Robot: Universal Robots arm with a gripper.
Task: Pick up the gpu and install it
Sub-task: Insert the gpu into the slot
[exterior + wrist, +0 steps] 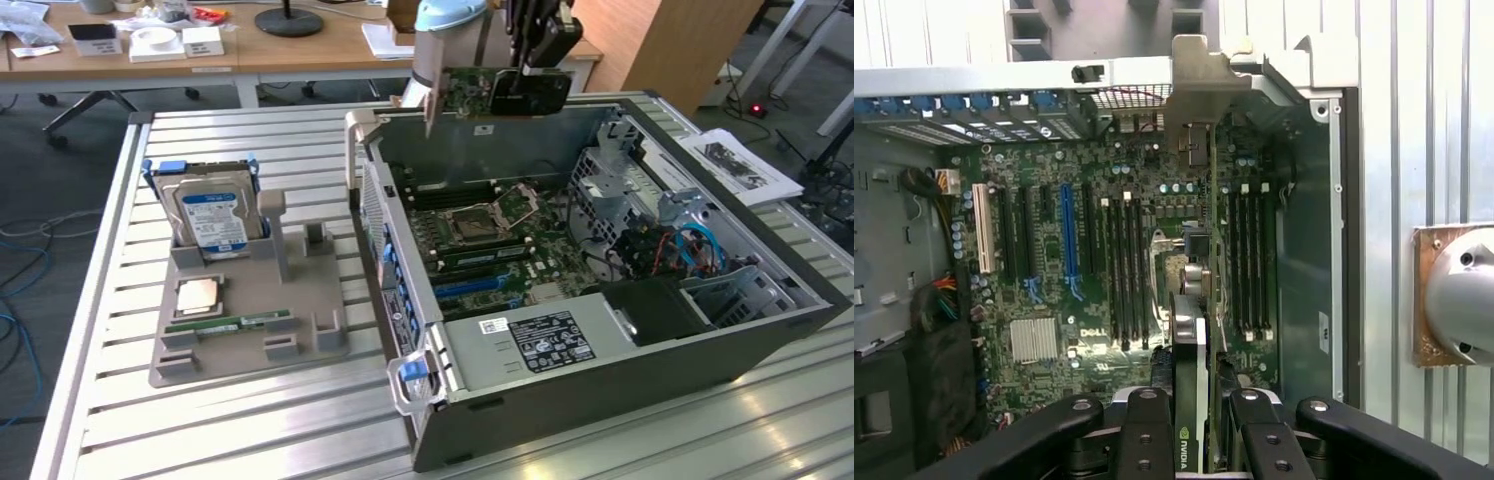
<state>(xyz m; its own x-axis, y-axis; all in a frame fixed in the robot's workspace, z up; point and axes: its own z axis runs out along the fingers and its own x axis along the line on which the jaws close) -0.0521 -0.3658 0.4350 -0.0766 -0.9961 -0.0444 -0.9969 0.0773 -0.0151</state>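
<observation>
The gpu (474,92), a green-brown card with a silver end bracket, hangs upright above the far wall of the open computer case (747,340). My gripper (534,85) is shut on its black cooler side from above. In the wrist view the gpu (1200,300) appears edge-on between my black fingers (1146,430), with my gripper (1194,445) clamped on it and the bracket toward the case's rear wall. Beneath it lies the motherboard (1104,180) with its blue expansion slot (1068,240) and black slots beside it.
A grey holder (247,330) on the slatted table at the exterior view's left carries a hard drive with a blue label (214,215), a processor (198,295) and a green memory stick (247,323). Inside the case are a drive cage and cables (667,240).
</observation>
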